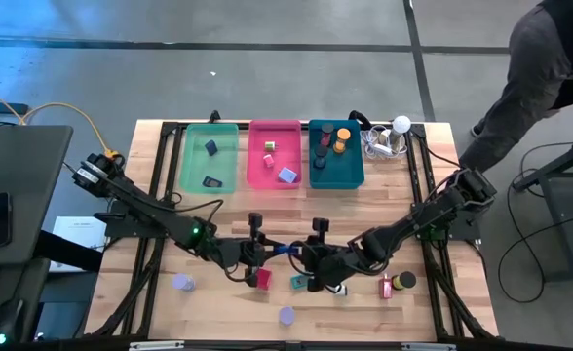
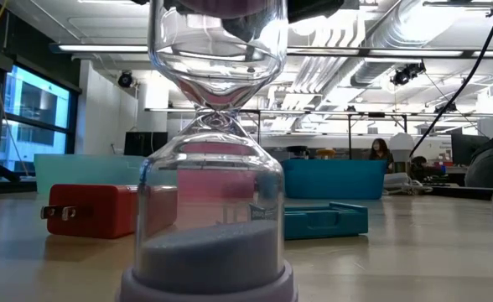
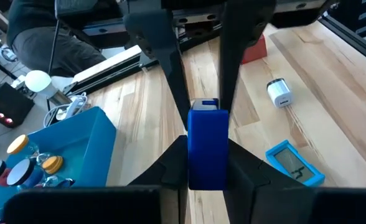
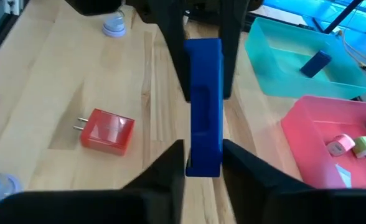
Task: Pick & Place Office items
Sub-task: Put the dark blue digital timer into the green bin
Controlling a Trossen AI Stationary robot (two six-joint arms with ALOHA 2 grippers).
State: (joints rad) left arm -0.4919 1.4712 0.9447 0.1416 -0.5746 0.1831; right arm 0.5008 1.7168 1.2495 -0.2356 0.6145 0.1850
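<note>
A long blue block hangs in the air over the table's middle, between my two grippers. My left gripper comes from the left and is shut on one end. My right gripper comes from the right and has its fingers on the other end. On the table below lie a red plug block, a teal block, a white plug block, another red block, a dark cap and two lavender-ended hourglasses. My left gripper pinches the block's left end between its two fingers, one on each broad side. The fingers reach in nearly level from the table's left and lie along the block. The block is lifted clear of the table. My right gripper has its two fingers against the two sides of the block's right end. They slant down from the table's right and lie along the block. The block stands out past the fingertips toward the left gripper, clear of the table.
At the far edge stand a green tray, a pink tray and a teal tray, each with some items. A white ball with cables lies right of them. A person stands at the far right.
</note>
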